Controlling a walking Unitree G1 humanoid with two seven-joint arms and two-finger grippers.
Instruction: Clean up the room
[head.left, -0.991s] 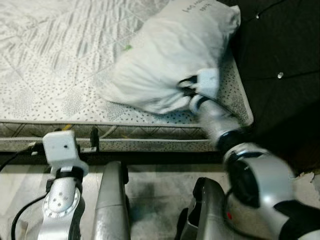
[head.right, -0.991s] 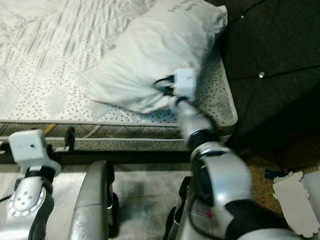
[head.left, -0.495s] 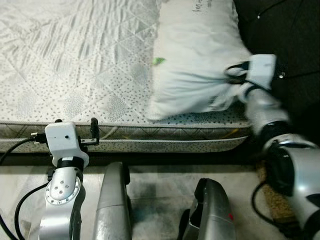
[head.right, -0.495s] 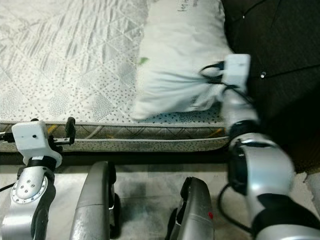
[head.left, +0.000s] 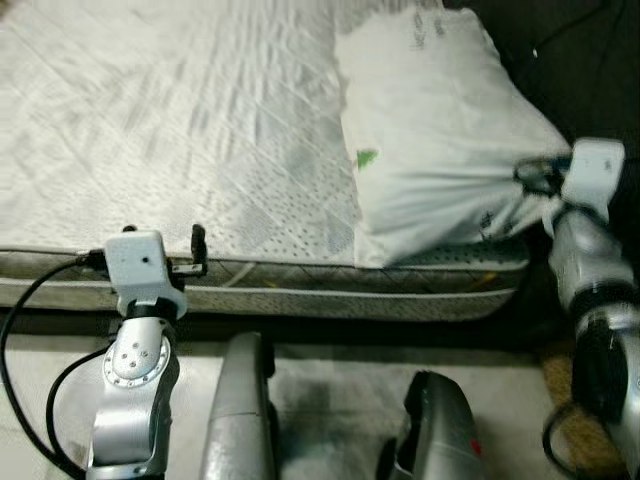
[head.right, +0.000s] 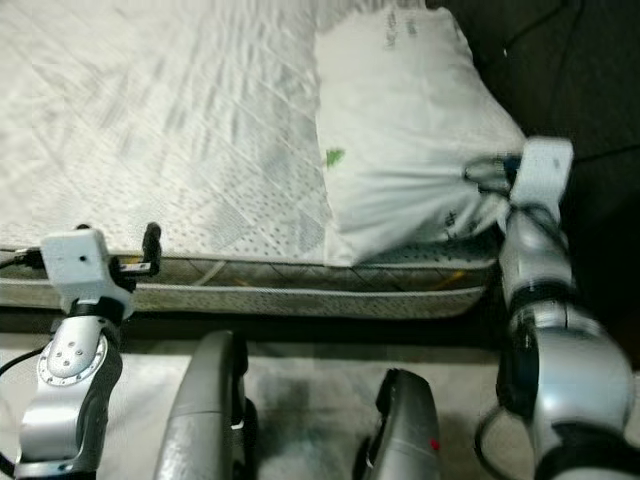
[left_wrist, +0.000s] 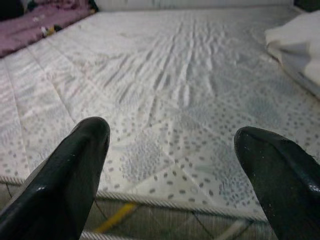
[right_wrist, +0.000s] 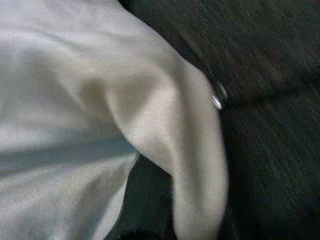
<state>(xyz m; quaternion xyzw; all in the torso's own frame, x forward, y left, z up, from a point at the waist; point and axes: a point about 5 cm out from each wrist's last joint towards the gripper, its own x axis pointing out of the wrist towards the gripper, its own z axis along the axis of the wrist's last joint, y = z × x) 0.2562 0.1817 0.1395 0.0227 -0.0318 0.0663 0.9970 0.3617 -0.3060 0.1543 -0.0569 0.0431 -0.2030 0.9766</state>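
White pillow (head.left: 440, 160) with a small green mark and grey printed lettering near its 12 o'clock end. Mattress (head.left: 180, 130) white-grey, quilted diamond stitching, dotted grey patches toward its near edge; side band grey-beige with a yellow streak. Headboard (head.left: 580, 70) at 2 o'clock black, tufted, with silver studs. Pink-purple fabric (left_wrist: 35, 25) at the far corner of the mattress. Left gripper (left_wrist: 175, 175) fingers black, wrist housing white, arm silver. Right arm (head.left: 590, 260) silver with white housing, black cable. Floor (head.left: 320, 390) grey, mottled.
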